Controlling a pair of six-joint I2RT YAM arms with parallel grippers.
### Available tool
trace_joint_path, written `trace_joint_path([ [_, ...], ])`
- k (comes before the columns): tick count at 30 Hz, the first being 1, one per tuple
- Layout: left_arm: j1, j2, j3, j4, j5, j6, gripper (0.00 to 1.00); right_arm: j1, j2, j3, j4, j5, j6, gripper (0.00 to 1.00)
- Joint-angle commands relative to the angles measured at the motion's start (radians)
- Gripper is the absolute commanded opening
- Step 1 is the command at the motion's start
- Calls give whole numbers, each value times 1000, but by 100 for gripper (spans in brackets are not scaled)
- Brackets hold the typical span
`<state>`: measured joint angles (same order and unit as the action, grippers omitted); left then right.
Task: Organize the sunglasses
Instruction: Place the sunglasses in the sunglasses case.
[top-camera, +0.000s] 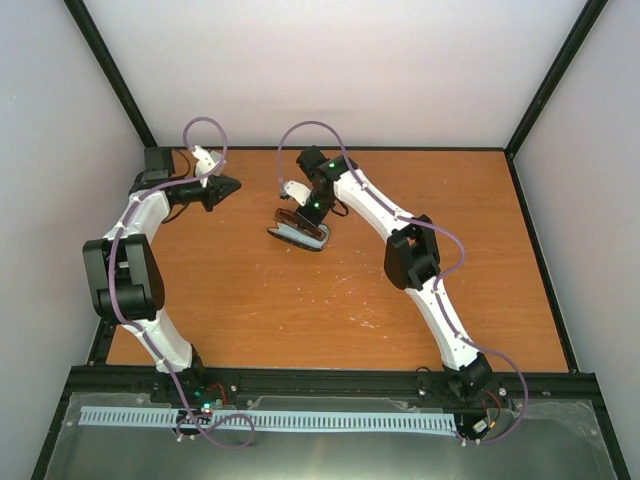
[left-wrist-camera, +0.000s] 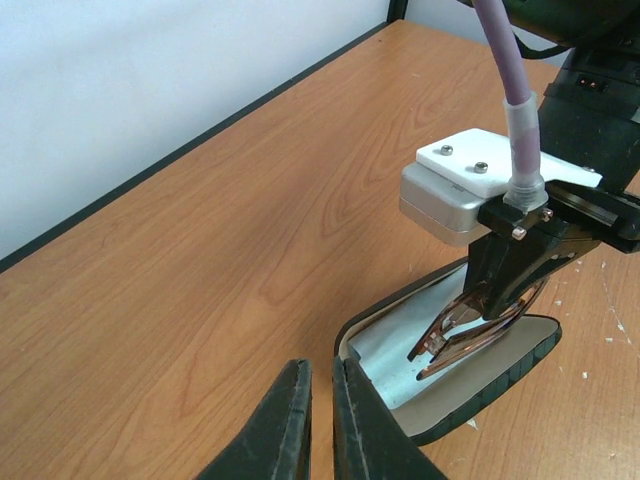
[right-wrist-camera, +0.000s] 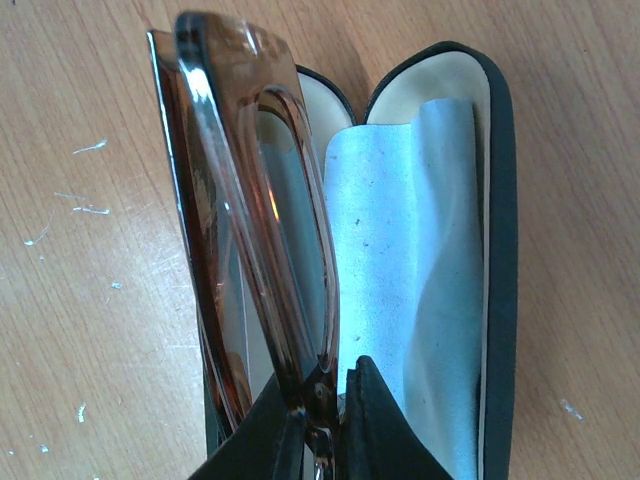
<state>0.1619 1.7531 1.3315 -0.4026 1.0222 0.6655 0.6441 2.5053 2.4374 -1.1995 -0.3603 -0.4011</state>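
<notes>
Right wrist view has the sunglasses (right-wrist-camera: 262, 220), seemingly folded, pinched near the middle of the frame by the right pincer (right-wrist-camera: 328, 405). They are held on edge with the lenses running along the length of the open black case (right-wrist-camera: 497, 200), right at its cavity. That alignment looks chosen so the pair can settle lengthwise into the shell; whether it touches the lining cannot be told. A pale blue cloth (right-wrist-camera: 410, 250) lies spread inside the case, probably to cushion the lenses. The case rests on the tabletop (left-wrist-camera: 200, 250), toward its far middle, lid tipped back. The left pincer (left-wrist-camera: 320, 385) hovers off to the side, well clear of the case, its fingers almost pressed together on nothing, perhaps waiting to steady the case. No brand, label or writing can be read anywhere.
</notes>
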Motion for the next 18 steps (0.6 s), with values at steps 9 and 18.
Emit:
trace_joint_path([
  [9, 10, -8, -21, 9, 27, 44, 10, 6, 48, 2, 16, -19, 10, 5],
  [18, 11, -1, -16, 15, 30, 45, 10, 8, 71, 6, 37, -6, 28, 9],
])
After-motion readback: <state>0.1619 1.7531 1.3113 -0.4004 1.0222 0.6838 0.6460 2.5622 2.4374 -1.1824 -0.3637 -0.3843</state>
